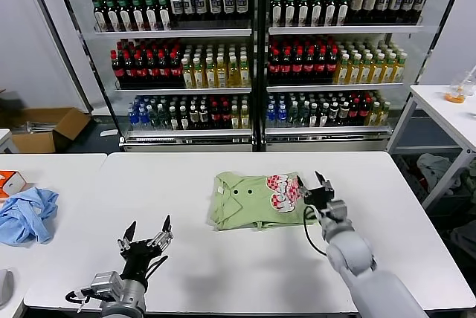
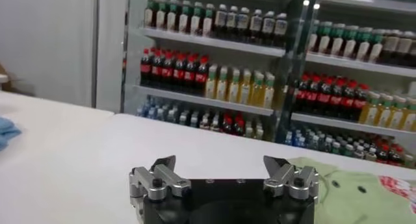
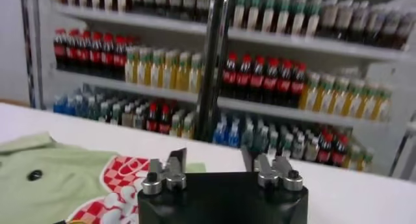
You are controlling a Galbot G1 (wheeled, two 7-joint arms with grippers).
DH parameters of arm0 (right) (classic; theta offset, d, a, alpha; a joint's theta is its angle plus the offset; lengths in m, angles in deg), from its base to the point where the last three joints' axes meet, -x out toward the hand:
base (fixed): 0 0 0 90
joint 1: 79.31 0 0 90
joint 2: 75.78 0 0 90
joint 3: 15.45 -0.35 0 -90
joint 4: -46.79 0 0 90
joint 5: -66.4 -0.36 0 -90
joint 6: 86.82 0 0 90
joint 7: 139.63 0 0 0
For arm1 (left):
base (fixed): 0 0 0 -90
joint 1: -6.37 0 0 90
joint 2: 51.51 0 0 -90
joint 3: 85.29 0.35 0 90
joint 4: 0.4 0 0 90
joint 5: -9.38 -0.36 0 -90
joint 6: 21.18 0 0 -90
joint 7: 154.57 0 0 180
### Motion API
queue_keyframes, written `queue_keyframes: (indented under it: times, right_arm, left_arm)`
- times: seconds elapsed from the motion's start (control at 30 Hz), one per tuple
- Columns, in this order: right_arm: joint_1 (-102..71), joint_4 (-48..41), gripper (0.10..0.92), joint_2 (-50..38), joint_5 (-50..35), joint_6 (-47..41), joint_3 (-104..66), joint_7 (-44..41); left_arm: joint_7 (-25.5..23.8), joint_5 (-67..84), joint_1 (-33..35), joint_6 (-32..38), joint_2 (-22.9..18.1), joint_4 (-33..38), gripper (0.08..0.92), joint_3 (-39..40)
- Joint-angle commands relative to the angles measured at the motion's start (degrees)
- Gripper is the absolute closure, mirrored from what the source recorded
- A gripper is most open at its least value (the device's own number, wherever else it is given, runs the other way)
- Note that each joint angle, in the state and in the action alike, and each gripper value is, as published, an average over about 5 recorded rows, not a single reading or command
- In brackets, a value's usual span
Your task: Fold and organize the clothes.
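Observation:
The light green polo shirt lies folded on the white table, collar to the left, with dark buttons and a red-and-white checkered print at its right end. It also shows in the right wrist view and the left wrist view. My right gripper is open and empty, just off the shirt's right edge, near the print. My left gripper is open and empty above the table's near left part, well away from the shirt.
A light blue cloth lies on the neighbouring table at the left, beside an orange box. Drink coolers stand behind the table. Another white table is at the right. A cardboard box sits on the floor.

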Motion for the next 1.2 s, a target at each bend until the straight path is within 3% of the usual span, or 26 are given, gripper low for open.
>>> queue_keyframes:
  times: [0.03,0.17,0.3,0.97,1.2]
  right_arm:
    - [-26.1,24.6,0.384,-4.7,1.9,7.4,-14.0,0.2]
    - [-32.3,28.0,0.267,-4.9,1.4,6.1,-17.7,-0.1]
    - [-34.5,28.6,0.209,-4.0,1.3,5.5,-18.6,0.0]
    - [-33.4,29.3,0.203,-3.5,4.0,6.0,-15.6,0.4]
    - [-32.1,28.2,0.203,-5.0,4.5,5.9,-15.0,0.6]
  left_arm:
    - [-2.0,-4.3,1.9,1.0,0.1,2.1,0.177,0.7]
    - [-2.8,-4.5,2.1,1.1,0.1,2.7,0.177,0.9]
    - [-3.4,-4.8,2.1,1.2,0.2,3.0,0.177,1.1]
    - [-5.1,-7.3,3.3,1.9,1.1,3.9,0.177,0.2]
    - [-6.3,-7.1,3.4,1.9,3.3,3.4,0.177,-2.0]
